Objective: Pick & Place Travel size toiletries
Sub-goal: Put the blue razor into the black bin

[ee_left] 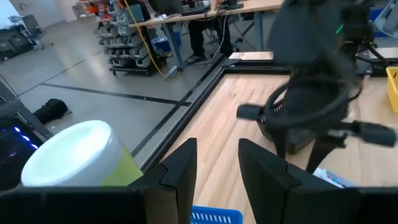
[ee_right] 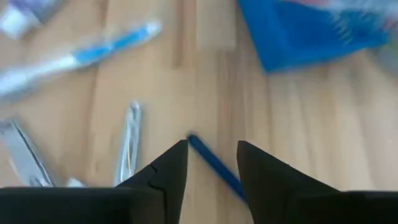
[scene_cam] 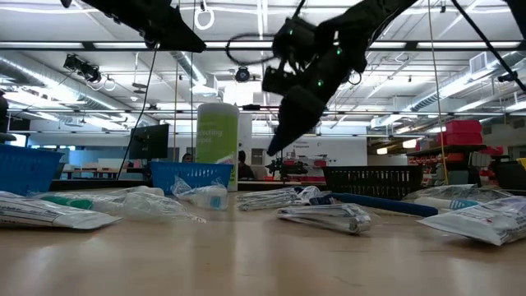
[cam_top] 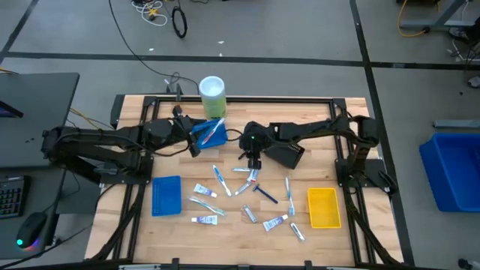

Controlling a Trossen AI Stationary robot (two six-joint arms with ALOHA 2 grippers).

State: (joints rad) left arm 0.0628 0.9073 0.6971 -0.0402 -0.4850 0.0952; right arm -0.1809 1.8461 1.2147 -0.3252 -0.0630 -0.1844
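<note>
Surveying the table, we find the small white tubes, slim toothbrushes [cam_top: 218,178] and dark blue razor [cam_top: 264,194] mostly loose on the wood. The right gripper [ee_right: 212,155] hovers released above them; the left gripper [ee_left: 217,163], likewise parted and empty, waits over the far blue mesh basket [cam_top: 211,132]. We judge most placing undone.

Wooden table [cam_top: 135,225] has travel size toiletries [cam_top: 240,196] scattered across the middle and toward the front edge. There's a blue tray [cam_top: 166,196] front-left and a yellow tray [cam_top: 324,207] front-right. A tall green-and-white cylinder [cam_top: 212,96] stands at the back edge, with a blue basket [cam_top: 210,133] just in front of it.
</note>
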